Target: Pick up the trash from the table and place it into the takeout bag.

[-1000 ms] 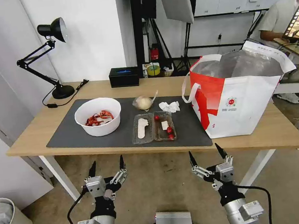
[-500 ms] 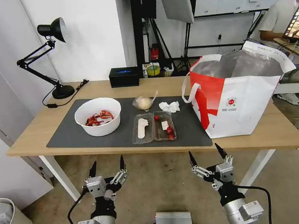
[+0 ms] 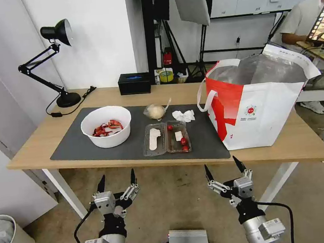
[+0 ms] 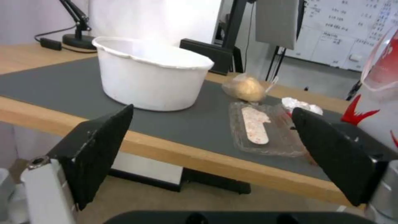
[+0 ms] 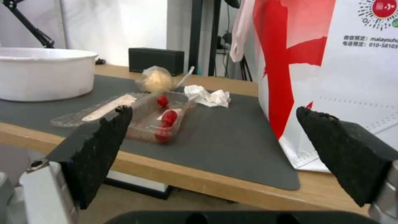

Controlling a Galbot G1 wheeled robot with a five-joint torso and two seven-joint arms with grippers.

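Nothing in bag (image 3: 259, 104) yet; bowl (image 3: 106, 126), clamshell (image 3: 166, 137), lump bag (image 3: 154, 110), tissue (image 3: 183, 115) all on worktop (image 3: 34, 149); left hand (image 3: 116, 178), right hand (image 3: 223, 165) wide open, empty, below edge.

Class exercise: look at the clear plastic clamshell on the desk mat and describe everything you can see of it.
The clear plastic clamshell lies open and flat on the dark grey mat, near the table's front edge, between the white bowl and the takeout bag, touching neither. One half holds a pale, elongated flat piece; the other holds several cherry tomatoes and a small white scrap. The plastic looks thin and slightly crinkled. Neither claw touches it.
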